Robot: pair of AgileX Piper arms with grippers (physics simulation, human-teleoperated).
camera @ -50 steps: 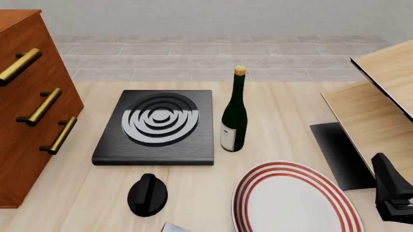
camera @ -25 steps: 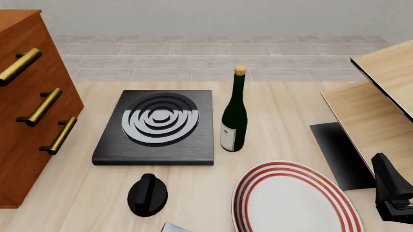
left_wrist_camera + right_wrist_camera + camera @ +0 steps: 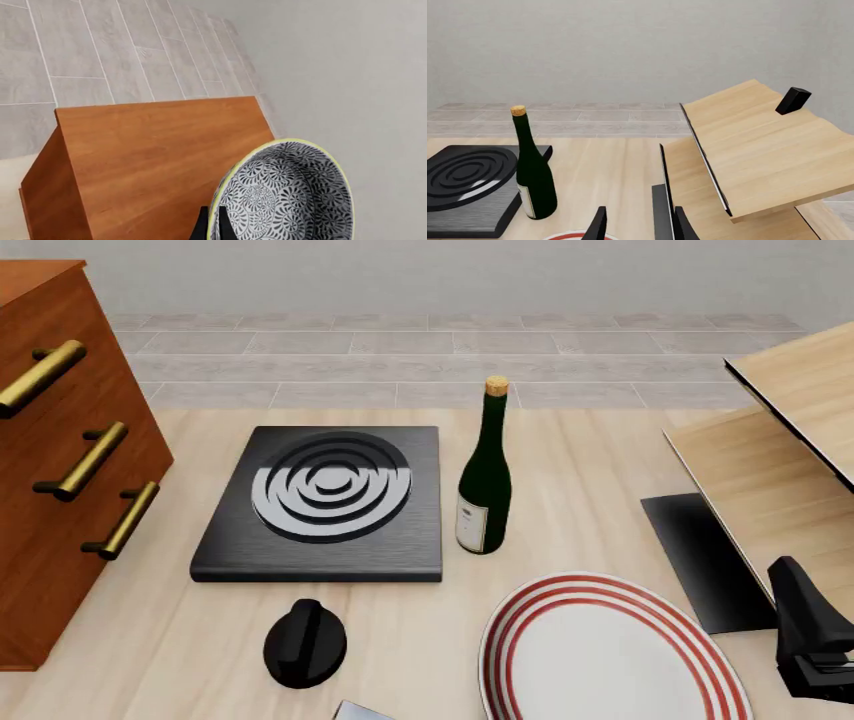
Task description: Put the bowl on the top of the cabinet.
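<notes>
In the left wrist view my left gripper is shut on the rim of the bowl, with one dark finger on each side of the pale rim. The bowl stands on edge, its black-and-white leafy inside in plain sight. The reddish-brown cabinet's flat top lies below and beyond the bowl. In the front view the cabinet stands at the left with its brass handles, and the bowl and left gripper are out of frame. My right gripper is open and empty, low at the table's right; the right arm shows there.
A black hob sits mid-table with a dark wine bottle upright beside it. A white plate with red rings lies at the front. A black knob lies front left. A pale wood panel structure stands at the right.
</notes>
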